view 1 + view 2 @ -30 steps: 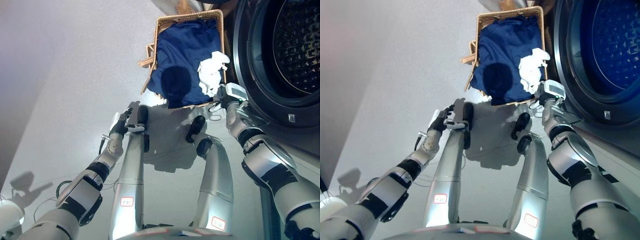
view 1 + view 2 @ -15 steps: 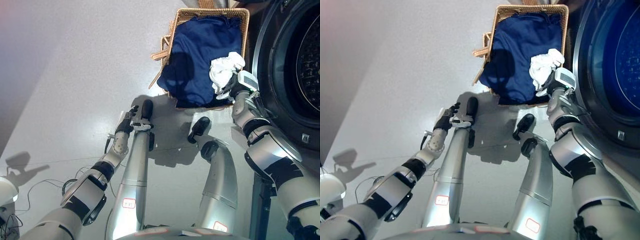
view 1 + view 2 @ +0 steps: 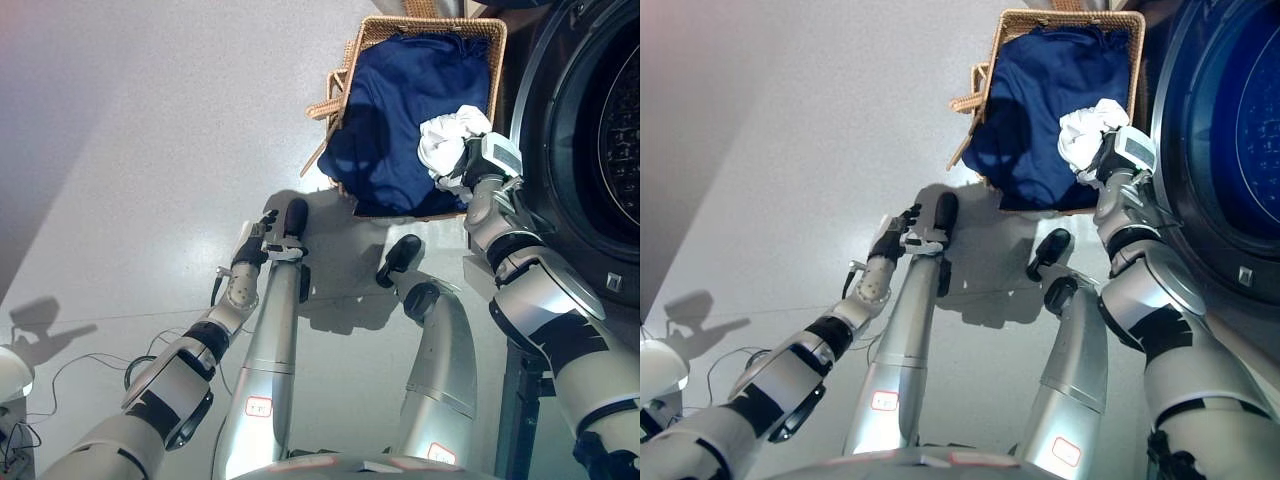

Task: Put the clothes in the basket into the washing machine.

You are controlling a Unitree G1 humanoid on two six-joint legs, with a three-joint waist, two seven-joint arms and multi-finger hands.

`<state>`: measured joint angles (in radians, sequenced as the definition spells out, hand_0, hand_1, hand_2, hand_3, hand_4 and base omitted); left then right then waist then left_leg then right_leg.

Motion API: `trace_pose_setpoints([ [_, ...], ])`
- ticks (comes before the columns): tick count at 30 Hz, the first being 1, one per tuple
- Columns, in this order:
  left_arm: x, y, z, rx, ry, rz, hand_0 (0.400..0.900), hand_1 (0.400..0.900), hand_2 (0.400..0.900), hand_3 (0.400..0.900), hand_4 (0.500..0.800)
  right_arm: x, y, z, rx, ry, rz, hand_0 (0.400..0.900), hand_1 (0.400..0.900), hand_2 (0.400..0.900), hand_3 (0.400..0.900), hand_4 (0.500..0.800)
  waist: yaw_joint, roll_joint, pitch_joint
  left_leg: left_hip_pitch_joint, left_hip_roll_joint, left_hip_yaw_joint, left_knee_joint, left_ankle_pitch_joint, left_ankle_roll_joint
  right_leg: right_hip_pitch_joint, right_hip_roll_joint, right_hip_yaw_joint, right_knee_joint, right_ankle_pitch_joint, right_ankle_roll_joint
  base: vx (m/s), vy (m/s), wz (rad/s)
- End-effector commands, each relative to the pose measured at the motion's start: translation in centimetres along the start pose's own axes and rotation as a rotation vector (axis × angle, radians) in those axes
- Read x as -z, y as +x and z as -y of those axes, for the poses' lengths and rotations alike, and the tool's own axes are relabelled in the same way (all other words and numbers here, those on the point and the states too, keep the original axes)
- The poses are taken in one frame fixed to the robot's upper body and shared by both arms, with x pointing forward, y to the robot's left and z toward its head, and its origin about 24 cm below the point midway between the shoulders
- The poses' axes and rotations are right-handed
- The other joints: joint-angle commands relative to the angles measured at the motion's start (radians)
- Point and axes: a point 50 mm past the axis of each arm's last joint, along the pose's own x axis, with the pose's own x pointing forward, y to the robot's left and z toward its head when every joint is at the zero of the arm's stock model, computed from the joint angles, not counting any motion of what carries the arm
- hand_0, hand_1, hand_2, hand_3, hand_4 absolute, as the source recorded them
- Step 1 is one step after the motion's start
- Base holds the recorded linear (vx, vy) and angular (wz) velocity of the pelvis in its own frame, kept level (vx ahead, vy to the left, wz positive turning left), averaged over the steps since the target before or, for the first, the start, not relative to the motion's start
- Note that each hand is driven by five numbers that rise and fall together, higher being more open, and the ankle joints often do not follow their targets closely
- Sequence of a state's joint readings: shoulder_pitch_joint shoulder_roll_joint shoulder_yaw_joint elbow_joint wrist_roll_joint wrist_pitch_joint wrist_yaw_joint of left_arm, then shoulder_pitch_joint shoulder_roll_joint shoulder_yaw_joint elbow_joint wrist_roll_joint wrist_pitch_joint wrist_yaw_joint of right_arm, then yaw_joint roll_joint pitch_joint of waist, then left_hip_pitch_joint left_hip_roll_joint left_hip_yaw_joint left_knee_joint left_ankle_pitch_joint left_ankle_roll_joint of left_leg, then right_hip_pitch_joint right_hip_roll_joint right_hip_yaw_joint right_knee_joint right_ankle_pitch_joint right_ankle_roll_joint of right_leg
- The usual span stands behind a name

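A wicker basket [image 3: 430, 22] stands on the floor at the top of both views, just left of the washing machine. A dark blue cloth [image 3: 400, 110] fills it, and a crumpled white cloth [image 3: 442, 140] lies on top at its right side. My right hand [image 3: 462, 175] is inside the basket's near right corner, against the lower edge of the white cloth; its fingers are hidden. My left hand [image 3: 255, 240] hangs low over the floor to the left of the basket, fingers relaxed and holding nothing.
The washing machine's round opening [image 3: 610, 130] with its perforated drum fills the right edge, its dark rim [image 3: 540, 160] right beside my right forearm. The basket's loose handle [image 3: 325, 105] sticks out on its left side. Grey floor spreads to the left.
The camera has shifted, moving the basket rightwards in view. My right hand has gone from the basket's near edge up to the white cloth. The left hand keeps its place.
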<state>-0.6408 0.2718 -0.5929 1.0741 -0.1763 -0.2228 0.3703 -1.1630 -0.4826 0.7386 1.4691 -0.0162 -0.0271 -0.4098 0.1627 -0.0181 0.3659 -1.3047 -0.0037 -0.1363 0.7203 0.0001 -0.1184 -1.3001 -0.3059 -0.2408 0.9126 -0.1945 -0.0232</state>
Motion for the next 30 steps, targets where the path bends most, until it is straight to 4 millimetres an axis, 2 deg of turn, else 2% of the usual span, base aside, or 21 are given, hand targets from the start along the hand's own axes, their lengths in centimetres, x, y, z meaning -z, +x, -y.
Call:
trace_pose_setpoints([
  [1, 3.9, -1.3, -1.2, -0.084, 0.027, -0.13, 0.9, 0.9, 0.9, 0.9, 0.8, -2.6, 1.0, 3.0, 0.106, 0.082, 0.074, 0.4, 0.4, 0.4, 0.4, 0.5, 0.015, 0.012, 0.018, 0.012, -0.057, 0.043, -0.049, -0.067, 0.05, 0.068, 0.048, 0.046, -0.035, -0.074, 0.029, 0.02, 0.007, -0.04],
  [7, 4.4, -1.7, -1.0, -0.086, 0.029, -0.144, 0.9, 0.9, 0.9, 0.9, 0.8, -1.4, 0.8, 2.4, 0.109, 0.154, 0.022, 0.4, 0.4, 0.4, 0.4, 0.5, -0.001, 0.02, 0.013, 0.064, -0.05, 0.05, -0.089, -0.051, 0.052, 0.112, 0.059, 0.059, -0.069, -0.053, 0.034, 0.01, -0.006, -0.07],
  [13, 5.9, -2.5, -0.7, -0.078, 0.05, -0.189, 0.9, 0.9, 0.9, 0.9, 0.8, 0.5, 0.0, 0.6, 0.098, 0.42, -0.109, 0.4, 0.4, 0.4, 0.4, 0.5, -0.02, 0.034, 0.005, 0.209, -0.027, 0.071, -0.197, -0.021, 0.055, 0.252, 0.084, 0.059, -0.203, 0.0, 0.049, 0.01, -0.004, -0.2],
  [17, 7.9, -3.9, -0.4, -0.064, 0.049, -0.253, 0.9, 0.9, 0.9, 0.9, 0.8, 1.9, -1.1, -2.0, 0.072, 0.783, -0.251, 0.4, 0.4, 0.4, 0.4, 0.5, -0.038, 0.055, 0.0, 0.336, -0.008, 0.089, -0.282, -0.002, 0.061, 0.375, 0.102, 0.07, -0.338, 0.05, 0.065, 0.04, 0.006, -0.29],
  [19, 9.1, -4.9, 0.1, -0.043, 0.048, -0.294, 0.9, 0.9, 0.9, 0.9, 0.8, 3.1, -1.9, -3.3, 0.089, 1.048, -0.374, 0.4, 0.4, 0.4, 0.4, 0.5, -0.044, 0.072, -0.011, 0.409, -0.005, 0.103, -0.349, 0.013, 0.061, 0.445, 0.114, 0.073, -0.427, 0.083, 0.079, 0.08, 0.011, -0.29],
  [21, 10.4, -5.9, 0.2, -0.031, 0.044, -0.338, 0.9, 0.9, 0.9, 0.9, 0.8, 3.8, -2.6, -4.6, 0.095, 1.21, -0.447, 0.4, 0.4, 0.4, 0.4, 0.5, -0.046, 0.085, -0.023, 0.475, 0.002, 0.115, -0.407, 0.026, 0.061, 0.504, 0.123, 0.074, -0.503, 0.109, 0.09, 0.09, -0.007, -0.26],
  [23, 11.5, -7.0, 0.7, -0.01, 0.043, -0.379, 0.9, 0.9, 0.9, 0.9, 0.8, 4.3, -3.5, -6.1, 0.115, 1.45, -0.527, 0.4, 0.4, 0.4, 0.4, 0.5, -0.057, 0.095, -0.038, 0.548, 0.01, 0.13, -0.471, 0.04, 0.058, 0.57, 0.133, 0.085, -0.577, 0.132, 0.101, 0.11, -0.005, -0.28],
  [24, 12.2, -7.6, 0.9, -0.001, 0.043, -0.402, 0.9, 0.9, 0.9, 0.9, 0.8, 4.6, -4.0, -6.7, 0.137, 1.531, -0.563, 0.4, 0.4, 0.4, 0.4, 0.5, -0.06, 0.101, -0.05, 0.582, 0.012, 0.134, -0.498, 0.046, 0.057, 0.6, 0.138, 0.09, -0.609, 0.142, 0.105, 0.11, 0.016, -0.27],
  [25, 12.5, -7.9, 0.9, 0.003, 0.041, -0.416, 0.9, 0.9, 0.9, 0.9, 0.8, 4.8, -4.3, -7.1, 0.127, 1.54, -0.577, 0.4, 0.4, 0.4, 0.4, 0.5, -0.059, 0.107, -0.054, 0.597, 0.014, 0.136, -0.508, 0.049, 0.058, 0.612, 0.136, 0.091, -0.621, 0.145, 0.106, 0.1, -0.001, -0.18],
  [26, 13.0, -8.5, 1.2, 0.015, 0.045, -0.435, 0.9, 0.9, 0.9, 0.9, 0.8, 4.5, -4.5, -7.5, 0.147, 1.655, -0.589, 0.4, 0.4, 0.4, 0.4, 0.5, -0.065, 0.114, -0.063, 0.624, 0.016, 0.141, -0.533, 0.056, 0.055, 0.636, 0.138, 0.093, -0.645, 0.152, 0.11, 0.09, 0.002, -0.13],
  [28, 13.9, -9.7, 1.8, 0.031, 0.034, -0.478, 0.9, 0.9, 0.9, 0.9, 0.8, 5.2, -4.9, -7.8, 0.207, 1.765, -0.627, 0.4, 0.4, 0.4, 0.4, 0.5, -0.071, 0.128, -0.085, 0.665, 0.016, 0.147, -0.566, 0.063, 0.053, 0.678, 0.138, 0.098, -0.685, 0.162, 0.114, 0.08, -0.004, -0.13],
  [30, 15.2, -11.3, 2.4, 0.057, 0.029, -0.532, 0.9, 0.9, 0.9, 0.9, 0.8, 5.1, -4.4, -6.8, 0.266, 1.863, -0.614, 0.4, 0.4, 0.4, 0.4, 0.5, -0.068, 0.154, -0.103, 0.696, 0.019, 0.163, -0.585, 0.089, 0.056, 0.704, 0.134, 0.096, -0.712, 0.19, 0.112, 0.03, 0.019, -0.15],
])
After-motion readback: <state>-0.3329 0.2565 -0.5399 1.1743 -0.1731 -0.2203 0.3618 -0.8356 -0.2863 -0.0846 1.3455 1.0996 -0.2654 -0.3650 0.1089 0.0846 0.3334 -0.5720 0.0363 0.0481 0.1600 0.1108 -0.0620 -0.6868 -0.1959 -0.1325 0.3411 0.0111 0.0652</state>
